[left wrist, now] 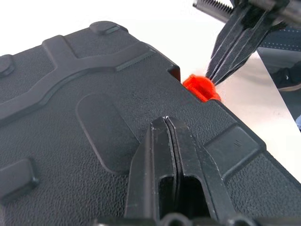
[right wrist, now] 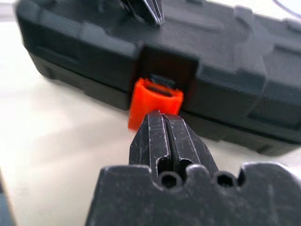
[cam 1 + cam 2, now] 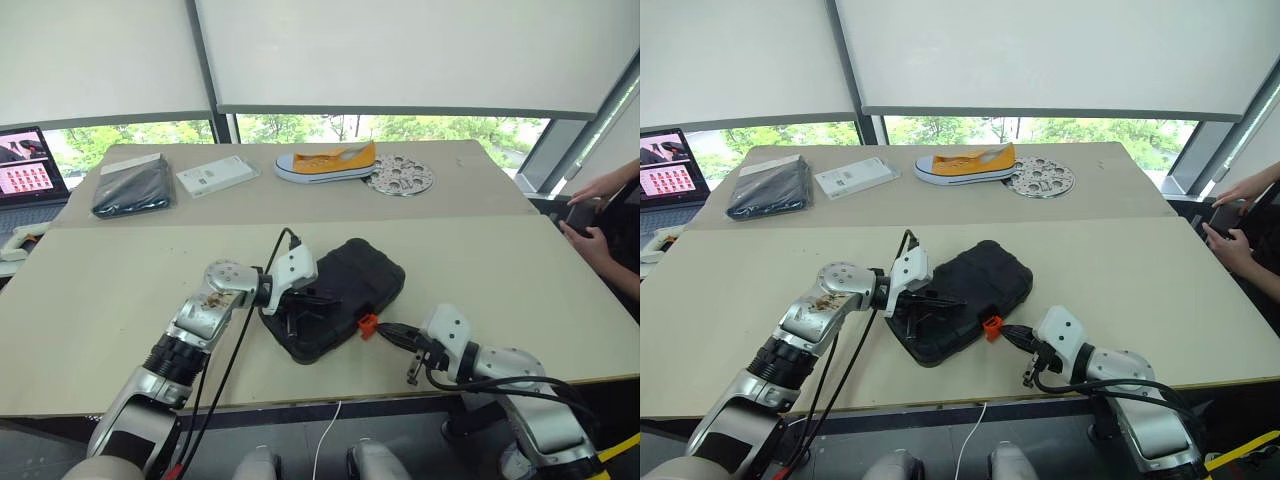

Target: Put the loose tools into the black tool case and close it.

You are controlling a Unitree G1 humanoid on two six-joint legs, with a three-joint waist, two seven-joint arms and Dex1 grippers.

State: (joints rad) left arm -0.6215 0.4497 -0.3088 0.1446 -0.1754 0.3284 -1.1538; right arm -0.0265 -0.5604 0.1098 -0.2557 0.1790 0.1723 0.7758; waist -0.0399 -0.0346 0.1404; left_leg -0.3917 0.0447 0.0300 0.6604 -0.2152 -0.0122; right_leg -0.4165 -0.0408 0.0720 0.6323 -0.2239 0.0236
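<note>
Left eye view, black tool case (image 3: 340, 295) closed, orange latch (image 3: 368, 325)

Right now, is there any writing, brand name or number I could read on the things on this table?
None can be read.
White flat box: dark marks, too small to read.
Laptop screen: rows of small pictures, any text too small.
Black tool case: moulded shapes only, no lettering visible.
Yellow shoe: no readable label.

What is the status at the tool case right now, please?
Left gripper shut, pressing on case lid. Right gripper shut, tips at orange latch. Lid down. Nothing in the way.
</note>
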